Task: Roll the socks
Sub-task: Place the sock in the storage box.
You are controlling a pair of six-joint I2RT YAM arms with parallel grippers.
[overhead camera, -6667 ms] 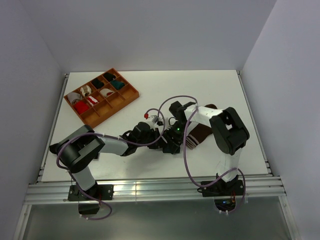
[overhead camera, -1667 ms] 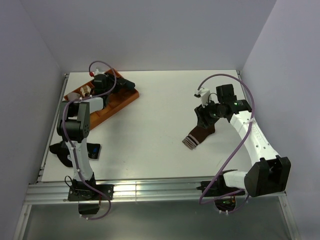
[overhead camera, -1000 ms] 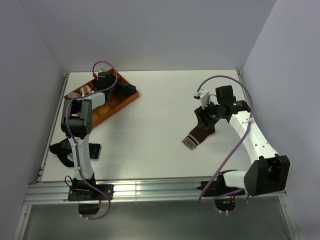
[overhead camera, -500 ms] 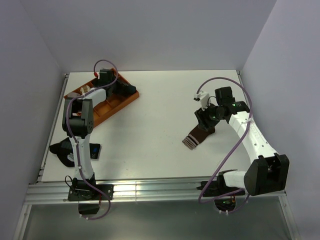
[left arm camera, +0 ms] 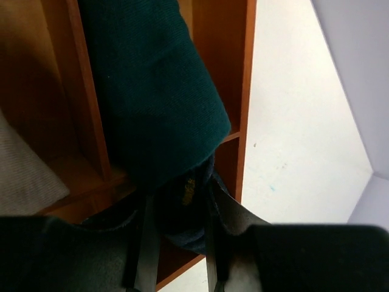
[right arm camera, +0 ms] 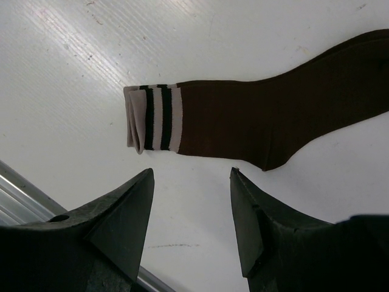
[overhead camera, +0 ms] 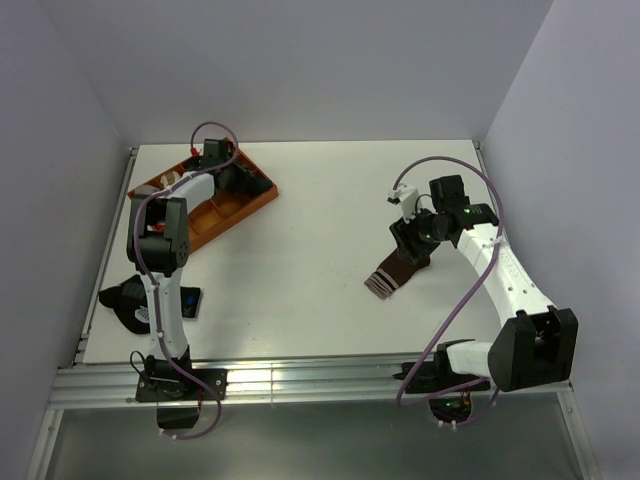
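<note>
The brown sock [overhead camera: 396, 272] lies flat on the white table, its pale-striped cuff toward the near side. In the right wrist view the sock [right arm camera: 273, 115] lies just beyond my right gripper [right arm camera: 191, 171], which is open, empty and above the table. In the top view my right gripper [overhead camera: 410, 243] hovers over the sock's far end. My left gripper [overhead camera: 238, 178] is down in the orange tray [overhead camera: 215, 228]. In the left wrist view my left gripper [left arm camera: 178, 191] is shut on a dark navy fabric roll [left arm camera: 188, 213] in a compartment, apparently the navy sock.
A teal bundle [left arm camera: 152, 91] fills the compartment beyond the left fingers, between orange dividers [left arm camera: 243, 91]. A pale bundle [left arm camera: 24, 176] sits further left. A dark object [overhead camera: 122, 300] that I cannot identify lies by the table's left edge beside the left arm.
Both grippers were together at the table's middle on dark fabric. Now the left gripper is at the tray, having edged further in, and the right gripper has drawn back over the brown sock.
</note>
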